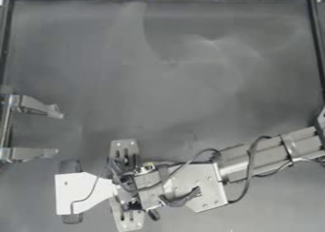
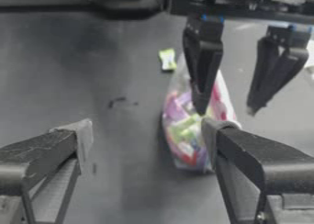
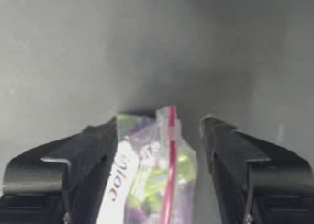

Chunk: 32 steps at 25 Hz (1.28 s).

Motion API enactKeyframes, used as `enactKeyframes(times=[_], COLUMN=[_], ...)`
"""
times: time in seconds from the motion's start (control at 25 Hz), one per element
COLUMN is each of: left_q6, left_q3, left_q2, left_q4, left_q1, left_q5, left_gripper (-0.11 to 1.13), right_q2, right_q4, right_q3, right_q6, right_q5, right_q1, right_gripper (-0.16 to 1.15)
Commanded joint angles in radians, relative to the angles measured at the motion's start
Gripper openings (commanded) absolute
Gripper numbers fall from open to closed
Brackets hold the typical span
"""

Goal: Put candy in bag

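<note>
Dark table (image 1: pixel 165 74): we note both grippers low over it.
Right gripper (image 3: pixel 158 131) straddles the zip bag (image 3: pixel 153 172), jaws spread; left gripper (image 2: pixel 147 140) spread; candy (image 2: pixel 167 59) beyond.

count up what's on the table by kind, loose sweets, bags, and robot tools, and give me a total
Loose pale yellow-green wrapped sweet with twisted ends: 1
Clear plastic zip bag with pink-red seal strip, holding multicoloured sweets: 1
Robot tools: 2, left tool and right tool, both open, the right one astride the bag
Total: 4
</note>
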Motion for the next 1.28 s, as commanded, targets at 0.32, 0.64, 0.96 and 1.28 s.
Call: enactKeyframes(times=[0.32,0.64,0.96,1.28], left_q6=[0.0,0.0,0.0,0.0], left_q3=[-0.011,-0.011,-0.011,-0.012], left_q2=[0.005,0.005,0.005,0.005], left_q4=[-0.002,-0.002,-0.002,-0.002], left_q1=[0.0,-0.002,-0.003,-0.003], left_q5=[-0.003,-0.003,-0.003,-0.003], left_gripper=[1.0,1.0,1.0,1.0], right_q2=[0.011,0.012,0.005,0.0], right_q4=[0.005,0.008,0.006,-0.002], right_q3=[-0.077,-0.083,-0.083,-0.091], right_q6=[-0.028,-0.029,-0.029,-0.028], right_q5=[0.049,0.057,0.063,0.066], right_q1=[-0.002,-0.002,-0.002,0.002], right_gripper=[0.73,0.71,0.71,0.71])
